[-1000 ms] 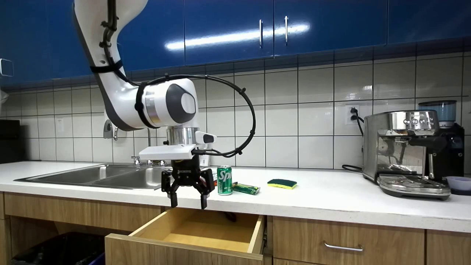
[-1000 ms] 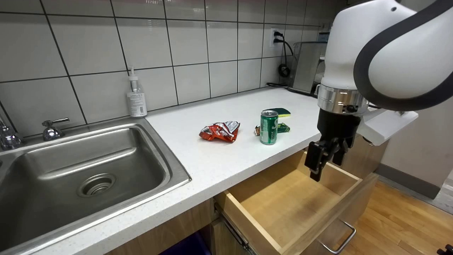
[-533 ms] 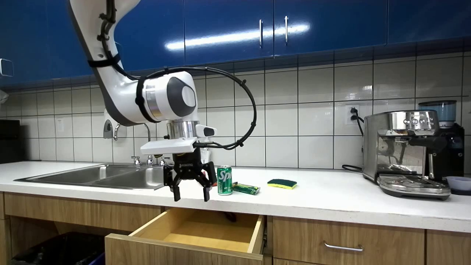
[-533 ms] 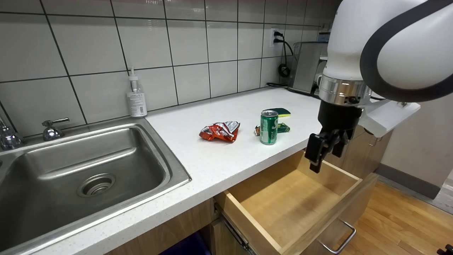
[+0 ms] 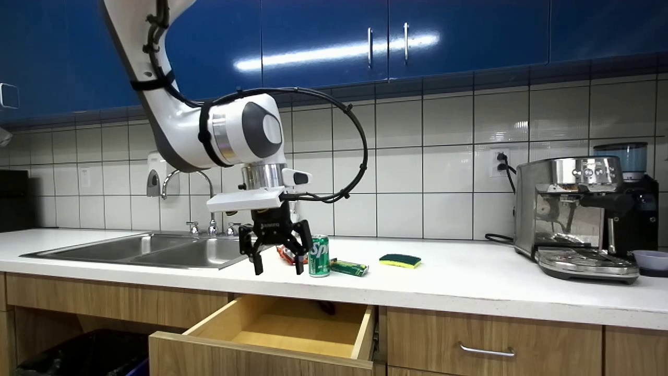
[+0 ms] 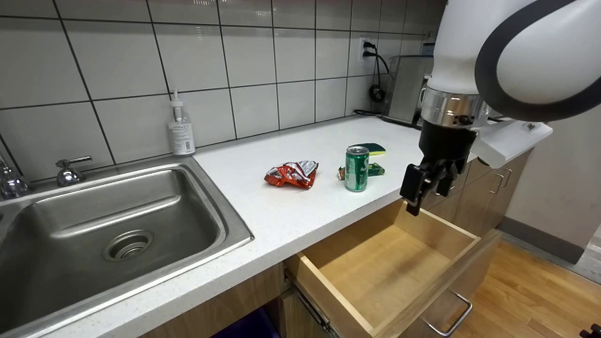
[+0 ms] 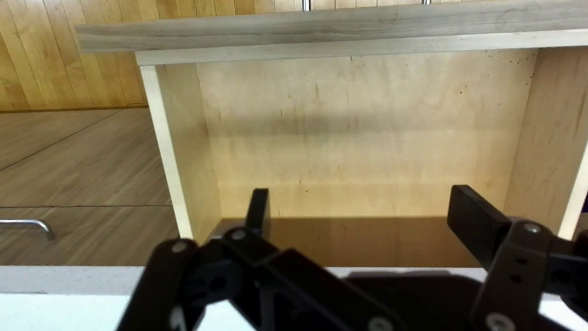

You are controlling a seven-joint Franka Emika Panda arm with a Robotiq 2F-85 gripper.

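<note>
Fingers [image 7: 477,225] wide apart, aimed down, above pulled-out wood drawer [image 6: 387,267] nr edge of table [image 6: 291,211], clear of both. Green soda can [image 6: 357,171] upright on table, close to front edge; green pkt [image 5: 350,268] lying just beside it, contact w/ can hard to tell. Farther back on table: crumpled red/silver wrapper [image 6: 292,174] plus grn/yel sponge [image 5: 400,261]. In both exterior views: sink [image 6: 209,190] set in table at opp. side from coffee machine [image 5: 569,214]. Soap bottle [image 6: 182,138] just behind sink corner in an exterior view.
</note>
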